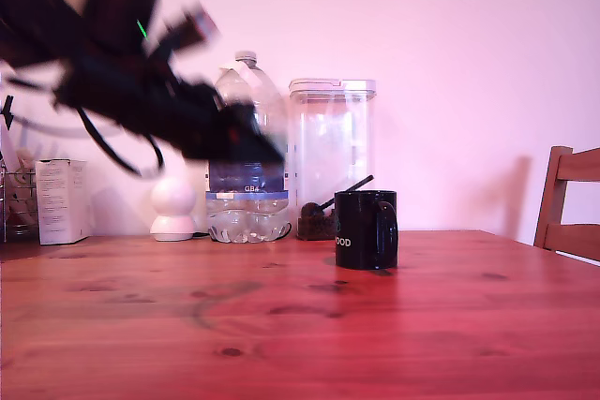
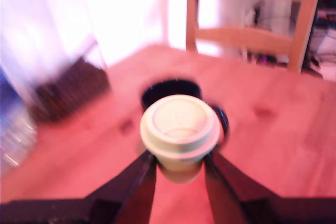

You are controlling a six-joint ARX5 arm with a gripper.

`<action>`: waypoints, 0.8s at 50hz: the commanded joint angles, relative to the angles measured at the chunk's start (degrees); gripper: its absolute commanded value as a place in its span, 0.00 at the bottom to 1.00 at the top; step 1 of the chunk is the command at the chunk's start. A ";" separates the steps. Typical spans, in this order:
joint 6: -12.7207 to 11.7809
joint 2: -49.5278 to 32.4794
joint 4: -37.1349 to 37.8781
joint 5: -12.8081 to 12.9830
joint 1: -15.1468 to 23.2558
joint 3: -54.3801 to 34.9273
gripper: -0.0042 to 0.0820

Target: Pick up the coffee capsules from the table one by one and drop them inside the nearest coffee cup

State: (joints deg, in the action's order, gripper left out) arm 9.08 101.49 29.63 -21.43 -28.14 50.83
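My gripper [image 2: 180, 167] is shut on a pale beige coffee capsule [image 2: 180, 129], held between two dark fingers [image 2: 137, 182] with its flat rimmed face toward the wrist camera. Beyond the capsule in the wrist view stands the black coffee cup [image 2: 157, 90], its open mouth partly hidden by the capsule. In the exterior view the arm is a dark blur high at the left, the gripper [image 1: 267, 152] pointing down toward the exterior view's right, well above the table [image 1: 281, 325]. The coffee cup [image 1: 366, 229] with white lettering sits on the table to the right of it.
Along the back wall stand a white ball-shaped gadget [image 1: 173, 208], a clear water bottle [image 1: 247, 185], a clear lidded container [image 1: 331, 152], a dark lump with a stick [image 1: 319, 217] and a white box [image 1: 61, 200]. A wooden chair [image 1: 570, 208] stands at the exterior view's right.
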 commanded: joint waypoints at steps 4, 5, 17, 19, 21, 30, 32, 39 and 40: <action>-0.77 2.62 0.46 0.13 -1.22 5.27 0.28; -0.83 3.19 0.31 0.20 -1.40 6.12 0.28; -1.75 9.77 -4.66 0.98 -2.80 16.90 0.28; -1.79 10.64 -6.14 0.98 -2.91 18.80 0.28; -1.79 11.54 -7.41 1.01 -3.13 20.63 0.28; -1.70 15.34 -14.53 1.81 -3.56 29.81 0.28; -1.62 16.22 -16.63 1.86 -3.72 31.85 0.28; -1.57 19.82 -23.93 2.21 -4.26 39.52 0.28; -1.57 20.55 -24.92 2.36 -4.31 40.81 0.28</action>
State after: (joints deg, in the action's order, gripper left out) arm 7.66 119.52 5.98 -19.38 -31.90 89.17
